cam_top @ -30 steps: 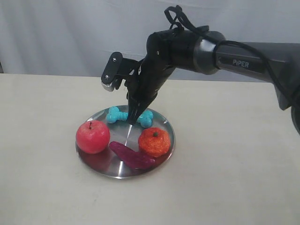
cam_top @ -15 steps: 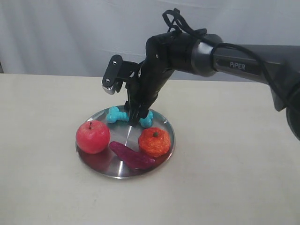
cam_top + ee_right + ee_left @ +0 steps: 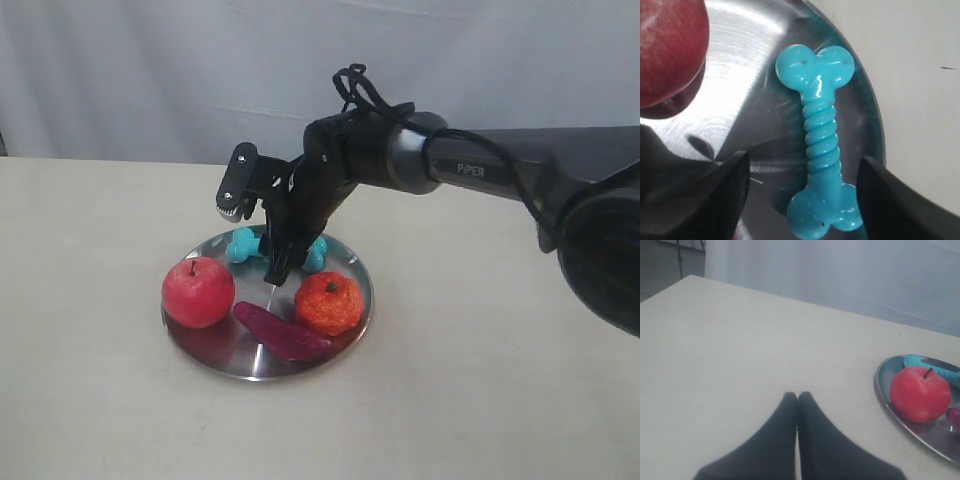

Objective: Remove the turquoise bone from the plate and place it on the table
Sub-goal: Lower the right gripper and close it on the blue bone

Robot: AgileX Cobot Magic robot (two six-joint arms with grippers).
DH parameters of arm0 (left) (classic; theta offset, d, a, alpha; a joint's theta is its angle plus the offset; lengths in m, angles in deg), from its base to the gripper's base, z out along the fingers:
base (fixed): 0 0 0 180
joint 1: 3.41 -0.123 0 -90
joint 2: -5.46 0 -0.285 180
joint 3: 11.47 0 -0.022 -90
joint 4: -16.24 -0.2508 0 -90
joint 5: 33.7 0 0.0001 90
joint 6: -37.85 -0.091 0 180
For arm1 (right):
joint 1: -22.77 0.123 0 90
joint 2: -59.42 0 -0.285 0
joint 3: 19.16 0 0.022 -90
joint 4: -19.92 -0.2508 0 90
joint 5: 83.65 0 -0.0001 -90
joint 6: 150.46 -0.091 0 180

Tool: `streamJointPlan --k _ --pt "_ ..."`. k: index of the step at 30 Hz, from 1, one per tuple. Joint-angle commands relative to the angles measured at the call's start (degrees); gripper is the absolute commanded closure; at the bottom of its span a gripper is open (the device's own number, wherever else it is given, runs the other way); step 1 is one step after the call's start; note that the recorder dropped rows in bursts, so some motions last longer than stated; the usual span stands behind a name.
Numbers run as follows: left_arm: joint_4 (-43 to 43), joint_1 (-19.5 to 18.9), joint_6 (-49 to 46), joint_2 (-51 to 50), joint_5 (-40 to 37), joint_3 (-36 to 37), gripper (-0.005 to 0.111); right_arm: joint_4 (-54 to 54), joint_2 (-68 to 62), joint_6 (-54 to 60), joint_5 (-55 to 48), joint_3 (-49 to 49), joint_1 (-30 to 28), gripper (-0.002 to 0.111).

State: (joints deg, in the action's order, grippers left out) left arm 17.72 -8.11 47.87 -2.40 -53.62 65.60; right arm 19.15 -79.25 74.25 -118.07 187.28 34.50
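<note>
Currently seeing the right gripper down over the plate, tips close to the metal. Jaws spread wide, one finger on each side of the turquoise bone, with a gap on both sides in the right wrist view, so no grip on it. Finding the bone flat on the plate at about 12 o'clock, just inside the rim, ribbed shaft between the two fingers, middle partly hidden by the gripper in the exterior view. Also on the plate: red apple at 9 o'clock, orange fruit at 4 o'clock, dark purple piece at 6 o'clock, lying slantwise between those two. Plate resting on the table. Left gripper pinched together, fingertips touching, nothing between them, raised over bare table and well apart from the plate.
</note>
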Motion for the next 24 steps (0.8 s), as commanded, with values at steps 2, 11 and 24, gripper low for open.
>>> streamJointPlan --k 2,11,24 --pt "-0.01 0.28 0.11 0.07 0.3 0.15 0.107 0.23 -1.75 -0.29 2.67 0.31 -0.31 0.048" --pt "-0.01 0.28 0.11 0.07 0.3 0.15 0.107 -0.25 -4.56 -0.51 6.69 0.31 -0.31 0.049" --pt "-0.01 0.28 0.11 0.07 0.3 0.15 0.107 -0.44 -6.34 -2.93 10.57 0.31 -0.31 0.049"
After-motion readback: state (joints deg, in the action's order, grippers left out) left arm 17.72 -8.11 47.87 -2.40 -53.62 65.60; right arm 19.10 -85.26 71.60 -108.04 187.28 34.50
